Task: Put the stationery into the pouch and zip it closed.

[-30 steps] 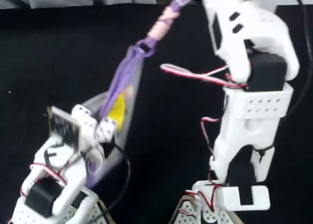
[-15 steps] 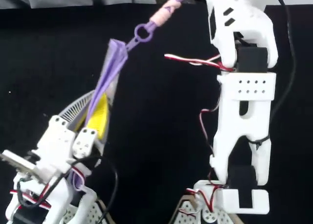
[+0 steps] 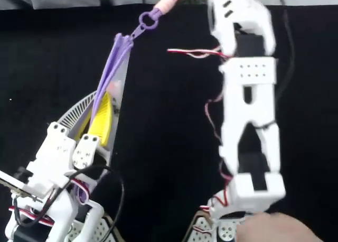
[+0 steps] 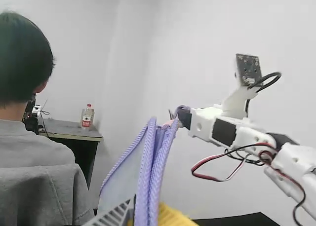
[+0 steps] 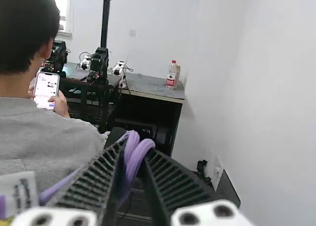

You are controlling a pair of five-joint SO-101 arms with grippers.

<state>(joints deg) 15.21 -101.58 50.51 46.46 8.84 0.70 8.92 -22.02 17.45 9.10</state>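
Right pincer (image 5: 133, 151) is clamped on the purple zip pull (image 3: 150, 17) and has drawn it farther toward the far edge of the bench (image 3: 169, 126). Left pincer (image 3: 94, 127) grips the pouch (image 3: 110, 78), now taut, yellow stationery (image 3: 103, 118) inside. The zip is probably closing, though I can't see its slider.

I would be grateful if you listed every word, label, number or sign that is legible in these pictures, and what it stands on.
No text can be read in these views.
Purple print on the white tag: too blurred to read.
Label on the bottle on the desk: too small to read.
Marks on the small dark board: too small to read.
On the pouch and its zipper pull: no lettering visible.
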